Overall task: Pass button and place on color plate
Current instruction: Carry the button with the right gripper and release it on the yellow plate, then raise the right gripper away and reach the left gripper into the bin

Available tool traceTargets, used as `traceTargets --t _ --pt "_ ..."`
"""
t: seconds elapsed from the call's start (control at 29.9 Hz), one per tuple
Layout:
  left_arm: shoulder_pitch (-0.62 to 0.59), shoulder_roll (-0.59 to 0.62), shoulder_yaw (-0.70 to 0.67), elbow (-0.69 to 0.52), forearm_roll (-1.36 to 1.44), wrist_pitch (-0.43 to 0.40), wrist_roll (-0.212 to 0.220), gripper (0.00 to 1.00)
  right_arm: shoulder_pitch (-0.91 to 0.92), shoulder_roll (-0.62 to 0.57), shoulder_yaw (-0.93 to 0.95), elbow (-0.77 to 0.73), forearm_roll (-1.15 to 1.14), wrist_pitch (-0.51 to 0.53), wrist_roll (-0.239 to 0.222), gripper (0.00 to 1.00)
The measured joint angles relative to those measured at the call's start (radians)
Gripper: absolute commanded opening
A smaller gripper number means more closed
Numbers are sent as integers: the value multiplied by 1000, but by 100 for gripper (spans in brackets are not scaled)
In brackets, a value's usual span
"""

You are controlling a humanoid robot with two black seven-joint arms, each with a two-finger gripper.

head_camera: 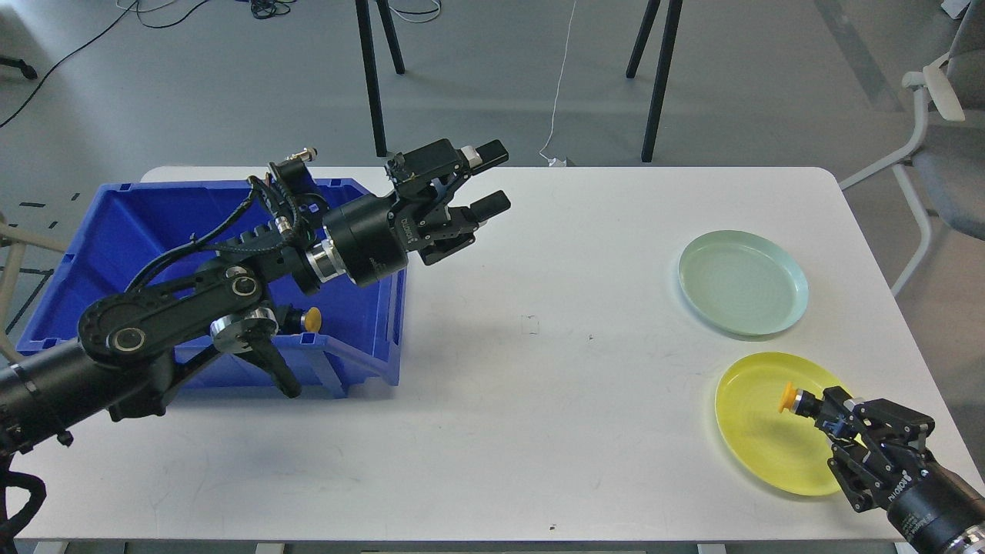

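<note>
Bottom right, right pincer (809, 406) clenched on yellow button (787, 398) over yellow plate (769, 446), not yet released; left pincer (492, 181) spread empty beside blue bin (115, 231); 1 more button (312, 318) binned.

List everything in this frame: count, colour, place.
bin: 1, blue, table's left side
button: 1, yellow, inside the bin
second button: 1, yellow, gripped over the yellow plate
yellow plate: 1, table's near right
green plate: 1, pale green, behind the yellow plate
table: 1, white
chair: 1, grey-white, far right, partly cut off
black legs: several, on the floor behind the table
left pincer: open, empty, above the bin's right edge
right pincer: shut on the second button
</note>
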Motion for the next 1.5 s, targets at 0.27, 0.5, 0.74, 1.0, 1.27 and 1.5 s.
traceTargets --t 0.27,0.5,0.74,1.0,1.27,1.5 --pt "0 0 0 0 0 1 0 80 -1 12 0 -32 11 3 0 44" --pt "0 0 0 0 0 0 0 80 0 19 -5 -45 19 3 0 52" --pt "0 0 0 0 0 0 0 80 1 22 -6 -45 47 5 0 83" --pt "-6 5 0 -7 7 19 0 80 63 26 5 -35 91 28 0 100" --pt "-31 90 0 -29 10 24 0 80 330 29 1 -42 247 118 0 100" --pt "-90 307 18 -92 86 11 0 80 567 160 -13 -70 301 130 0 100"
